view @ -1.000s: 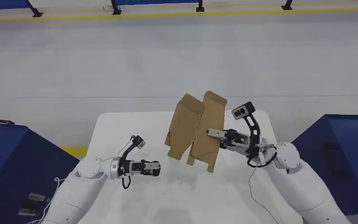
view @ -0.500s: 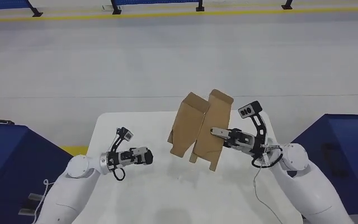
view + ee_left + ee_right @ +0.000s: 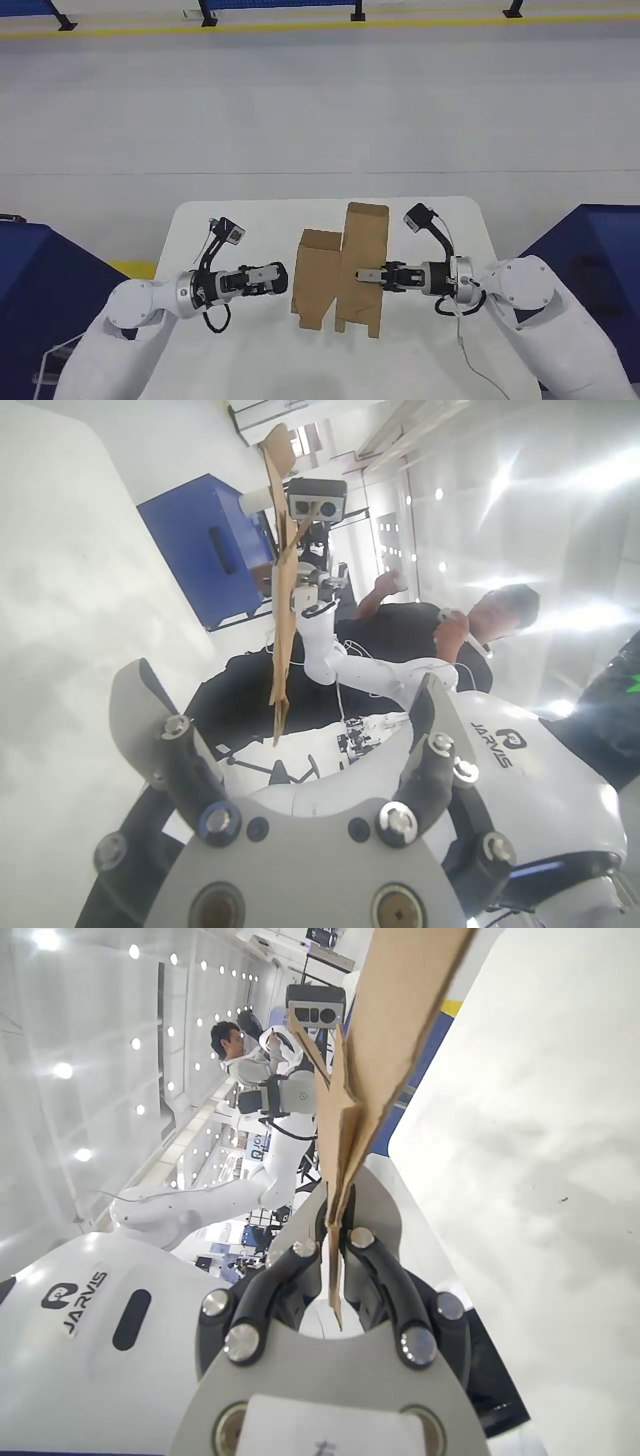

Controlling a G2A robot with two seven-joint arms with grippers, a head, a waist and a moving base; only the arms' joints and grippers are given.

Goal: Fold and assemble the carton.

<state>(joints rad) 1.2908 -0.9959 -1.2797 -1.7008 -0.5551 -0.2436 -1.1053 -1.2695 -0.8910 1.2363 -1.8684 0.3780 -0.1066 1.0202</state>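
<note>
1. The carton [image 3: 340, 268] is plain brown cardboard, with paler raw edges in the wrist views.
2. The table [image 3: 230, 225] is white, with faint grey mottling up close.
3. The left gripper [image 3: 281, 276] and right gripper [image 3: 362, 274] have black links, pale grey fingers [image 3: 137, 695] and silver screws.
4. The floor [image 3: 300, 110] is pale grey, crossed by a yellow stripe [image 3: 300, 25].
5. The cabinets [image 3: 40, 290] flanking the table are deep blue.

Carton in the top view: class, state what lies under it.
Under the carton, shut in the right gripper, is the white table. The left wrist view shows a gap between them. The patch directly beneath is covered from above.
</note>
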